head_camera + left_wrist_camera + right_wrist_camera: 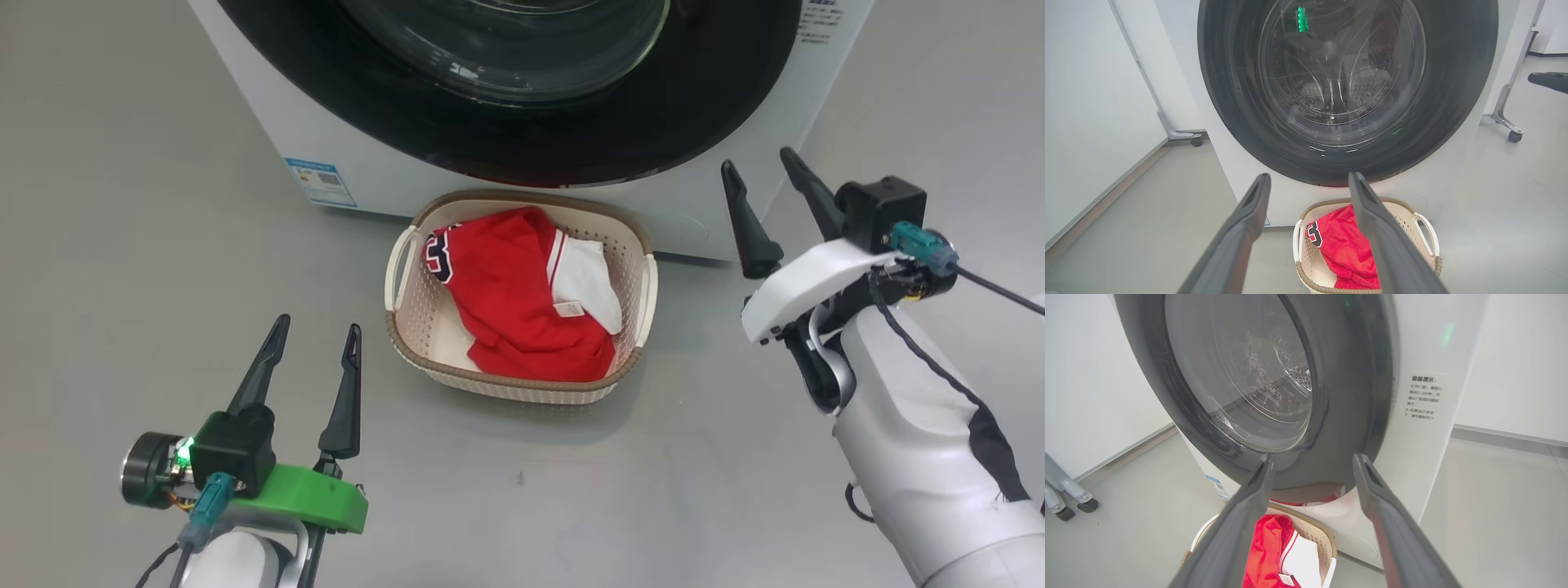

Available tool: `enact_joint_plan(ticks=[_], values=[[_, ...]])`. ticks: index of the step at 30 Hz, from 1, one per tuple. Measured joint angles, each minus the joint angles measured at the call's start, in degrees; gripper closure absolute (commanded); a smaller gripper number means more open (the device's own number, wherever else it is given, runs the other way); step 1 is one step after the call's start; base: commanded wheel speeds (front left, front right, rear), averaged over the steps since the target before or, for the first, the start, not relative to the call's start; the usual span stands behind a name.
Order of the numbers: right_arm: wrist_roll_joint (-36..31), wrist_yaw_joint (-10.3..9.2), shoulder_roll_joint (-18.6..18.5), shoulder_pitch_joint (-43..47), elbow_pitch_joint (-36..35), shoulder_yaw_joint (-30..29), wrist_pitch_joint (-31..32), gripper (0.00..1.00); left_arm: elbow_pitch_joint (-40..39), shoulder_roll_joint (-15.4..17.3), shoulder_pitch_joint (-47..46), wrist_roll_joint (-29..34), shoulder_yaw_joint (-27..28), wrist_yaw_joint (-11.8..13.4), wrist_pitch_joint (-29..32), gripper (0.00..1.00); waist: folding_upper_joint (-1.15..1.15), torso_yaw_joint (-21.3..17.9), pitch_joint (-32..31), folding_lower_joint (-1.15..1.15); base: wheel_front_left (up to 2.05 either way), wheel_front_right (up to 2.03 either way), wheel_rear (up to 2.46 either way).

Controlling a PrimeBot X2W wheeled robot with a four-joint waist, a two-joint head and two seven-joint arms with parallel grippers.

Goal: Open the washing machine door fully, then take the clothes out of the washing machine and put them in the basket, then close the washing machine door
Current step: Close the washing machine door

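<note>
One heap of red clothes (506, 310), a jersey's dark white-edged numeral beside a white panel and tag, fills the cream perforated basket (498, 385) set just below the shut washing machine door (408, 122), likely for a short drop, while the left gripper (318, 323) and right gripper (758, 158) hover either side, fingers spread and empty

Bright, even, diffuse light. A faint soft shadow lies under the cream perforated plastic basket (418, 314), head-view centre. The glossy black-ringed round glass door (1229, 81) carries pale streaks and a green glint (1301, 19), upper centre. Wrist-view edges bow straight lines.
</note>
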Motion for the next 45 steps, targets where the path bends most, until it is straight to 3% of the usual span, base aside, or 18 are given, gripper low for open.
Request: enact_joint_plan(ticks=[17, 28, 45], values=[[0.4, -3.57, 0.6, 16.2, -6.1, -3.9, 0.0, 0.00, 1.1, 1.5, 5.0, 0.0, -0.4, 0.0, 1.2, 0.00, 0.00, -8.2, -7.7, 0.00, 0.00, 0.00, 0.00], [0.4, -4.71, 1.2, 24.4, -11.2, -4.5, 0.0, 0.00, 0.9, 2.1, 7.9, -0.2, -0.2, 0.0, 2.1, 0.00, 0.00, -12.4, -11.9, 0.00, 0.00, 0.00, 0.00], [-0.3, -7.23, 0.8, 33.6, -20.0, -5.6, 0.0, 0.00, -1.6, 2.8, 10.1, -0.2, -0.1, 0.3, 4.1, 0.00, 0.00, -16.1, -14.8, 0.00, 0.00, 0.00, 0.00]])
